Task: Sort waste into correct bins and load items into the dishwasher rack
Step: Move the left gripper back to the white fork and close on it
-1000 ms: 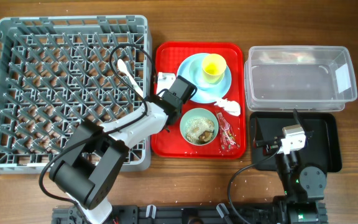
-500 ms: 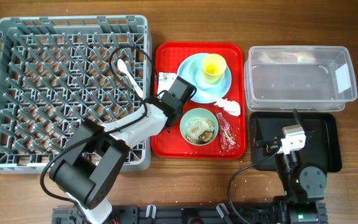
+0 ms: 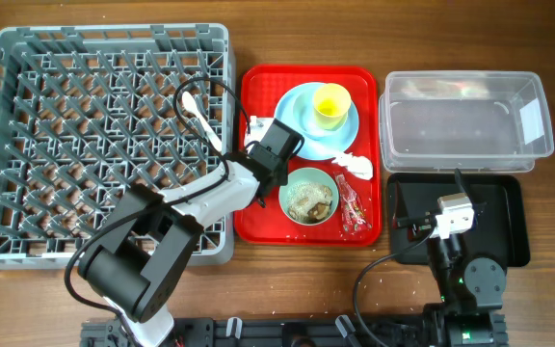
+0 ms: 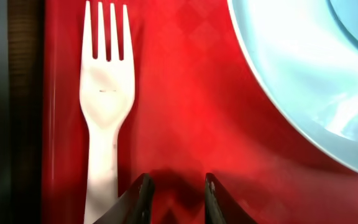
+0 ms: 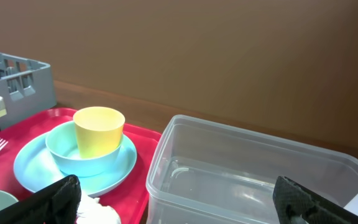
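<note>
Lately left fingers (image 4: 137, 199) shifted beside fork (image 4: 106, 99).

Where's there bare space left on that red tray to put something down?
The red tray's bottom-left corner, left of the green bowl, is bare, as is the strip between the fork and blue plate. Its right side is crowded with napkin and wrapper.

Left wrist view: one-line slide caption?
Slightly open left gripper hovers over the red tray, beside the fork, near the plate.
</note>
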Tool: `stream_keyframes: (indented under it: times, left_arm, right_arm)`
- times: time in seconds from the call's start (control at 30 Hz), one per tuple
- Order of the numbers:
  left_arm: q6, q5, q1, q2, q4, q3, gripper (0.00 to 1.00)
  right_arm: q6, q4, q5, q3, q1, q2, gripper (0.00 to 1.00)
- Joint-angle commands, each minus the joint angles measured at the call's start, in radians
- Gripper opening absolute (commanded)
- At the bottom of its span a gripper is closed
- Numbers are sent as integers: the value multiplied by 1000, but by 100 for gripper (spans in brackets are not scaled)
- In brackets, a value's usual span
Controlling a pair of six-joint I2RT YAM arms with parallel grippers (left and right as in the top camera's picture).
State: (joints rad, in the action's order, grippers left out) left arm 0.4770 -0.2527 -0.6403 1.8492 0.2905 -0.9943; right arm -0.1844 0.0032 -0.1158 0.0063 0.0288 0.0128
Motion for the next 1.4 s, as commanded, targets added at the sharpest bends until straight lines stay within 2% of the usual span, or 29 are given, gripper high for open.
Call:
stream_keyframes:
  times: [0.0,0.03,0.07,0.23,0.43,0.53,0.73,0.8,0.83,0.9,0.97,1.17,1.23,1.37]
  left_arm:
    - [-2,16,3,-39,16,0,27]
    - [-2,1,3,-79,16,-3,21]
    - [-2,-25,3,-122,16,-3,4]
    - [-28,-156,3,-138,73,-2,4]
    - [-27,-162,3,-14,71,0,4]
    - [-27,-172,3,8,59,0,17]
    - [-28,-210,3,10,58,0,27]
    - [-27,-200,1,12,65,1,22]
    - [-27,-148,1,16,64,4,20]
    - [-27,-48,1,28,51,10,20]
    - [-24,-13,0,37,50,11,20]
    - [-23,-5,-34,45,38,11,13]
    - [-23,-5,-34,51,42,11,4]
    - [-24,-12,-39,40,32,11,4]
  right_arm:
    - [1,3,-5,-1,-4,-3,100]
    - [0,3,-5,-1,-4,-3,100]
    - [0,3,-5,-1,-4,-3,100]
    - [0,3,-5,-1,-4,-3,100]
    - [0,3,-5,-1,-4,-3,100]
    - [1,3,-5,-1,-4,-3,100]
    - [1,3,-5,-1,-4,-3,100]
    - [0,3,-5,-1,-4,-3,100]
    - [0,3,-5,-1,-4,-3,100]
    - [0,3,-5,-1,-4,-3,100]
    - [0,3,-5,-1,-4,-3,100]
    - [1,3,-5,-1,-4,-3,100]
    - [0,3,-5,-1,-4,-3,100]
    - [0,3,-5,-1,-4,-3,100]
